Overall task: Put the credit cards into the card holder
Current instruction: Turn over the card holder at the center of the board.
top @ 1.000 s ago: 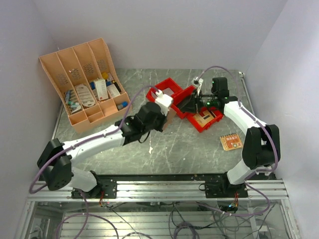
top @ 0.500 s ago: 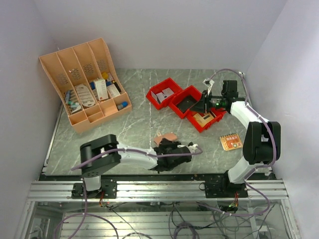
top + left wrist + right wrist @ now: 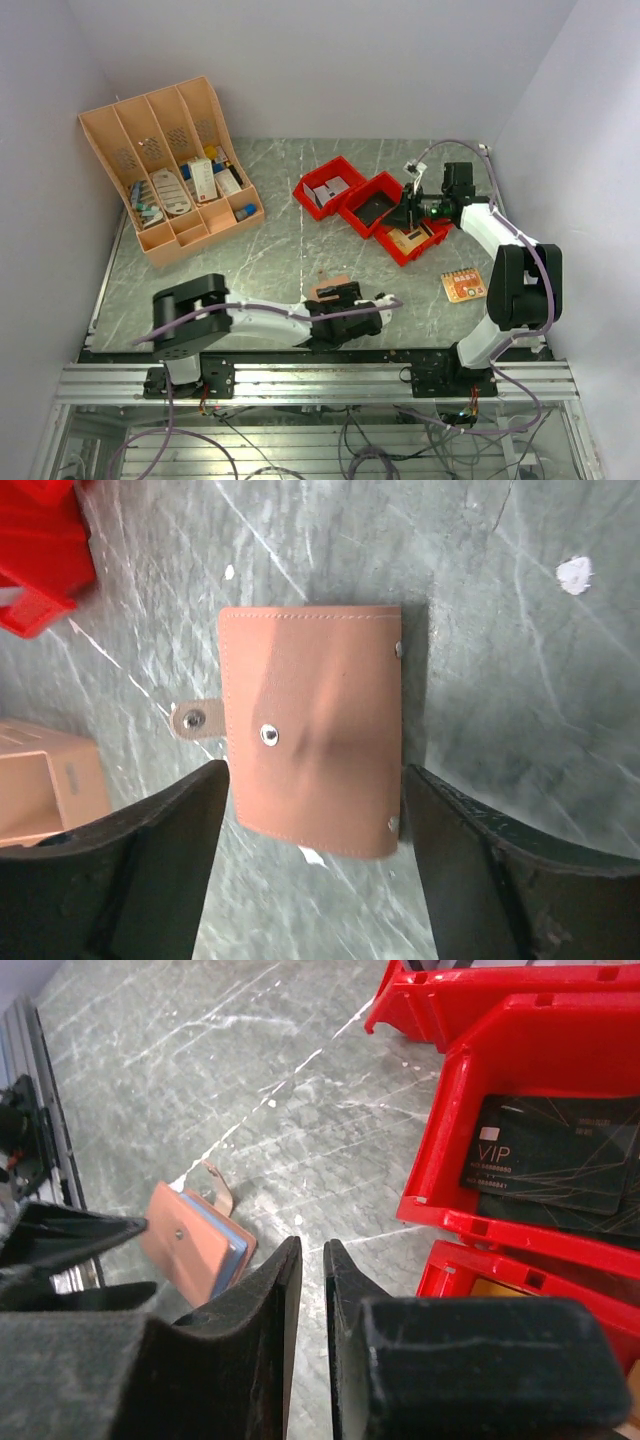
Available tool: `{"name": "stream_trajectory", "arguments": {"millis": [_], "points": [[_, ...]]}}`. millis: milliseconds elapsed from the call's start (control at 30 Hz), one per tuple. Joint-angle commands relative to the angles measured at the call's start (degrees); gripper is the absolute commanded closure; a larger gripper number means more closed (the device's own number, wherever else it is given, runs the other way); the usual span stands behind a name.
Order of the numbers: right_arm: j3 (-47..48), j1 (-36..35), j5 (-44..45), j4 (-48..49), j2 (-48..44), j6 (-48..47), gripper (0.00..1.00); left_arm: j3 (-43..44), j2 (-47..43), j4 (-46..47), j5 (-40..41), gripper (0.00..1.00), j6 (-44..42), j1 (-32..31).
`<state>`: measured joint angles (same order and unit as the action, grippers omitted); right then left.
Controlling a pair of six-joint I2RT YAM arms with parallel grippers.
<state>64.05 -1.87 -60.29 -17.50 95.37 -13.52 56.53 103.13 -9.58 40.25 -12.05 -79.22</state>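
The card holder (image 3: pixel 315 730), a tan leather wallet with a snap, lies flat on the marble table near the front (image 3: pixel 330 288). Its strap is undone and blue inner leaves show (image 3: pixel 190 1240). My left gripper (image 3: pixel 315 772) is open and low over it (image 3: pixel 340 302), with a finger (image 3: pixel 170 860) on either side of the wallet's near end. My right gripper (image 3: pixel 312 1245) hovers at the red bins (image 3: pixel 402 212), jaws nearly together with nothing between them. A black VIP credit card (image 3: pixel 555 1165) lies in the middle bin (image 3: pixel 375 208). An orange spiral notebook lies on the table at the right.
Three red bins (image 3: pixel 345 172) stand in a row at the table's middle right, one with white cards and one with a tan card. A large orange-tan slotted rack (image 3: pixel 170 170) fills the back left corner. The metal rail (image 3: pixel 320 375) runs along the near edge.
My left arm swung from the red bins down to the table's front with the card holder, then opened its jaws and left it lying there. My right gripper drew back slightly to the right.
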Motion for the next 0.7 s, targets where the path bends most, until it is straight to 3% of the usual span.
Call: {"name": "stream_trajectory", "arguments": {"millis": [0, 167, 300, 367, 433, 500, 600, 667], "points": [[-0.5, -2.1, 1.1, -2.0, -2.7, -6.9, 0.84, -4.3, -9.8, 2.8, -5.5, 0.15, 9.3, -0.2], [-3.6, -4.8, 0.4, 2.1, -7.7, -14.5, 0.7, -12.0, -23.2, 10.1, -8.5, 0.12, 18.8, 0.0], [-6.2, -7.4, -6.4, -0.5, -10.4, -36.2, 0.41, -18.6, -33.0, 14.1, -8.7, 0.18, 34.1, 2.3], [-4.9, -9.2, -8.1, -9.5, -9.3, -52.7, 0.35, -23.4, -38.4, 19.7, -12.7, 0.23, 40.4, 4.7], [-0.1, -11.5, -8.4, -21.5, -5.4, -65.4, 0.33, -28.8, -41.6, 27.3, -18.3, 0.35, 47.5, 8.9], [4.1, -13.4, -7.9, -27.6, -1.5, -70.6, 0.37, -34.3, -43.1, 35.5, -23.7, 0.45, 54.3, 13.4], [7.5, -15.5, -6.8, -32.0, 3.0, -73.7, 0.48, -40.3, -41.2, 47.4, -30.2, 0.64, 61.6, 17.8], [8.3, -16.3, -4.7, -31.3, 4.9, -71.2, 0.54, -40.5, -38.0, 50.4, -32.3, 0.73, 63.1, 18.7]]}}
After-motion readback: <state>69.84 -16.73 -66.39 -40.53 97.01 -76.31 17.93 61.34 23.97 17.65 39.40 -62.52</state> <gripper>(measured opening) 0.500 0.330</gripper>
